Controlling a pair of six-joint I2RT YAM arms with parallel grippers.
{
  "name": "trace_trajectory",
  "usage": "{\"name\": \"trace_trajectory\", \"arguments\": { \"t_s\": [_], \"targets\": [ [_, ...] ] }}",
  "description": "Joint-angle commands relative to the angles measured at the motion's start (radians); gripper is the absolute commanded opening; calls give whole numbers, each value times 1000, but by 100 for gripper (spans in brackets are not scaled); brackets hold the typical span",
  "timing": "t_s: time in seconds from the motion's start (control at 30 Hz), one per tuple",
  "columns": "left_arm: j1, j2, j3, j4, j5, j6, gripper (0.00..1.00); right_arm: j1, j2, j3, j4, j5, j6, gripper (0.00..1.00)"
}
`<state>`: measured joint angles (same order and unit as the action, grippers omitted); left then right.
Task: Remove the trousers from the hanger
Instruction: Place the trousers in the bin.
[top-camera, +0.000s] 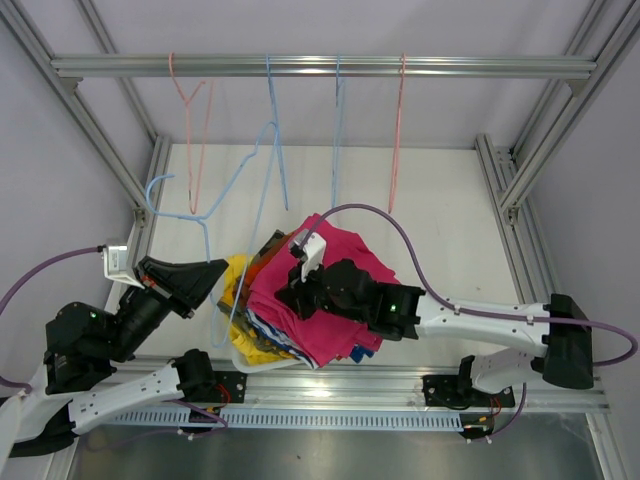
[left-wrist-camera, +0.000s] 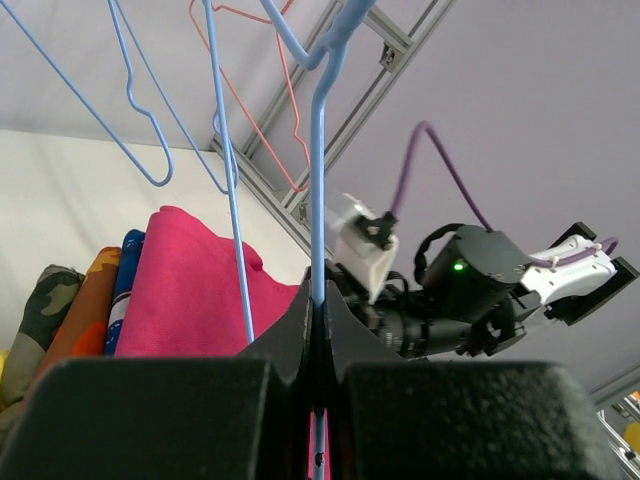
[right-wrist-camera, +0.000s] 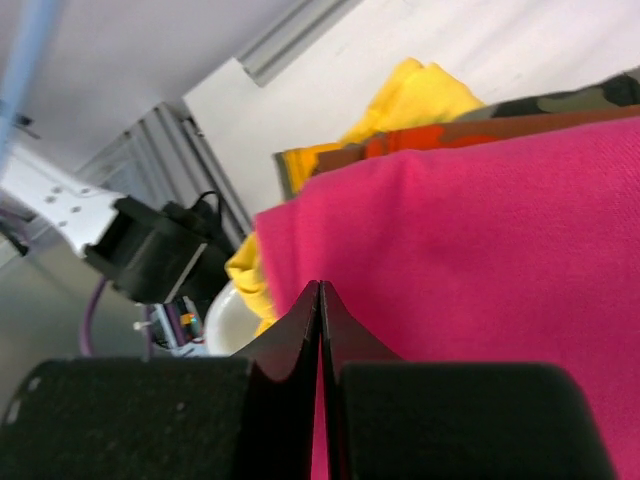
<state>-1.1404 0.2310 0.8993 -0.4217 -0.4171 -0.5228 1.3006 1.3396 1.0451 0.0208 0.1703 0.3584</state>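
Evidently bracing with the left gripper (left-wrist-camera: 318, 305), clamped tight on the blue hanger (left-wrist-camera: 318, 190) wire at centre of the left wrist view, to stop any swing during the pull. Pressing the right gripper (right-wrist-camera: 320, 290), jaws closed to a slit, against the pink top layer of the trousers (top-camera: 335, 270), bunched at mid-frame in the top view with yellow, camouflage and patterned pairs to its left; cannot tell of any fold caught between the jaws. Probably set there for purchase on the outermost pair first, ready for sliding toward frame right, away from the held wire.
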Motion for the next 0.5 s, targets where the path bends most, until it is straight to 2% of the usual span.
{"name": "trace_trajectory", "arguments": {
  "t_s": [0.0, 0.3, 0.47],
  "targets": [
    [-2, 13, 10, 17, -5, 3, 0, -21, 49, -5, 56, -17, 7, 2],
    [-2, -5, 1, -8, -14, -6, 0, -17, 190, -118, 232, -75, 103, 0],
    [-2, -4, -2, -11, -9, -8, 0, 0, 217, -138, 240, -63, 125, 0]
  ]
}}
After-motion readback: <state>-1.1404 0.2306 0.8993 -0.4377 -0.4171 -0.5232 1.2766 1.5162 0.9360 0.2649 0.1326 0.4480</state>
